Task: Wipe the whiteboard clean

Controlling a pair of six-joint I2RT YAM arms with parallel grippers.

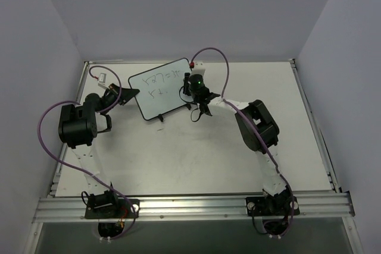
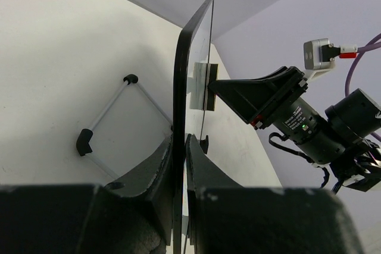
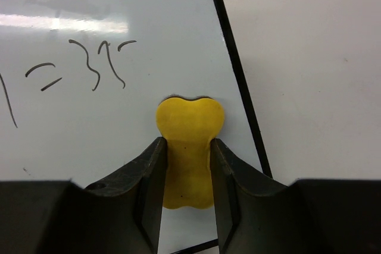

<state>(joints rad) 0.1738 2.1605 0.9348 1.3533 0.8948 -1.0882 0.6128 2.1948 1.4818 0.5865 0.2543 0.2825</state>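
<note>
The whiteboard [image 1: 157, 87] is a small white board with a thin black frame and dark handwritten marks, held tilted above the table at the back centre. My left gripper [image 1: 126, 94] is shut on its left edge; in the left wrist view the board [image 2: 178, 87] runs edge-on between my fingers [image 2: 159, 165]. My right gripper [image 1: 188, 87] is shut on a yellow eraser [image 3: 188, 147] and presses it against the board [image 3: 119, 105] near its right edge. Marks [image 3: 98, 63] lie up and left of the eraser.
Grey walls enclose the white table [image 1: 196, 153] on three sides. An aluminium rail [image 1: 190, 206] runs along the near edge. The board's wire stand with black feet [image 2: 107, 117] hangs behind it. Purple cables [image 1: 217, 57] loop off both arms.
</note>
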